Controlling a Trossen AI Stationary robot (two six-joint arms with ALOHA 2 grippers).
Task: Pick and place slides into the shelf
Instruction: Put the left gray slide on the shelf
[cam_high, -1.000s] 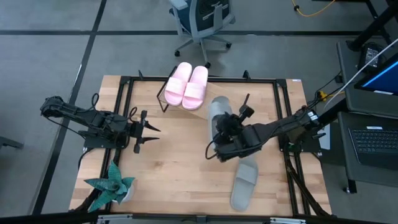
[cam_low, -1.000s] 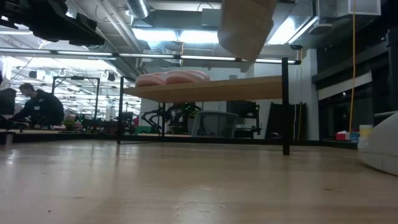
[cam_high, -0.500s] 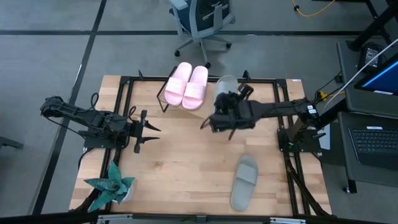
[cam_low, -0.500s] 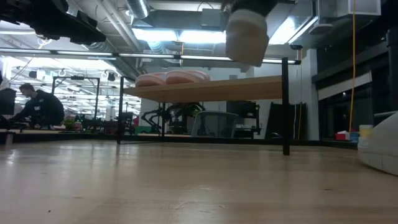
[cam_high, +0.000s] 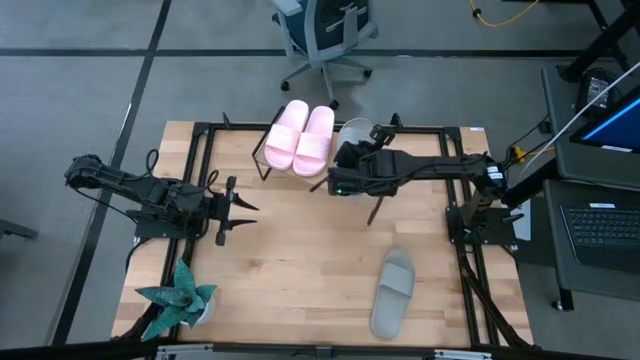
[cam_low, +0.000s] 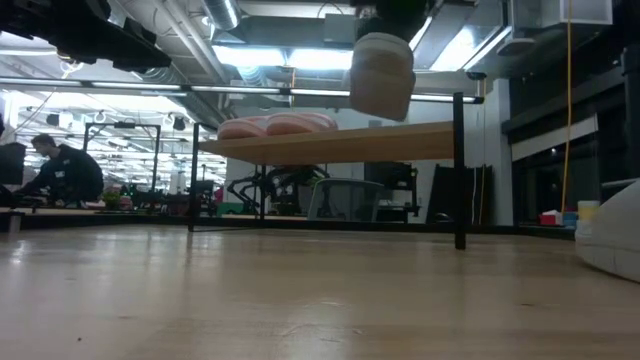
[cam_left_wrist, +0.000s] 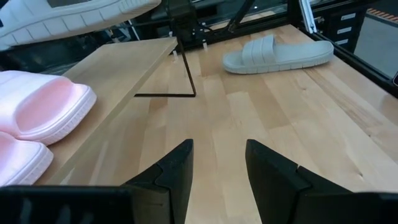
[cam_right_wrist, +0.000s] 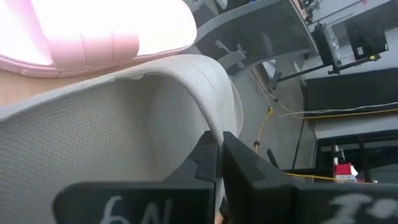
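Observation:
The pale pink pair (cam_high: 300, 138) lies on the left half of the slanted wooden shelf (cam_low: 340, 143), soles on the board. My right gripper (cam_high: 350, 160) is shut on one grey-green slide (cam_high: 356, 130), carried in the air over the shelf's right part, beside the pink pair; the low view shows that slide (cam_low: 380, 75) above the board. The other grey-green slide (cam_high: 392, 292) lies flat on the table near its near right corner. My left gripper (cam_high: 235, 208) waits open over the table's left side, holding nothing. My right gripper pinches the grey-green slide by its side rim (cam_right_wrist: 202, 124), beside the textured footbed, between the two fingers (cam_right_wrist: 239, 171). The slide is lifted clear of table and shelf, hanging just above the board. Which end of the slide this is, the gripper body hides in the high view.
A potted green plant (cam_high: 180, 300) stands at the table's near left corner. Black frame rails (cam_high: 455, 240) run along the table's sides. The shelf's thin black legs (cam_left_wrist: 186, 68) stand on the tabletop. An office chair (cam_high: 325, 35) sits beyond the far edge.
My right gripper has carried the grey-green slide from mid-table toward the far edge and slightly left, up to the shelf beside the pink pair, turning as it went. It has stayed shut on the slide throughout. The other slides have not moved.

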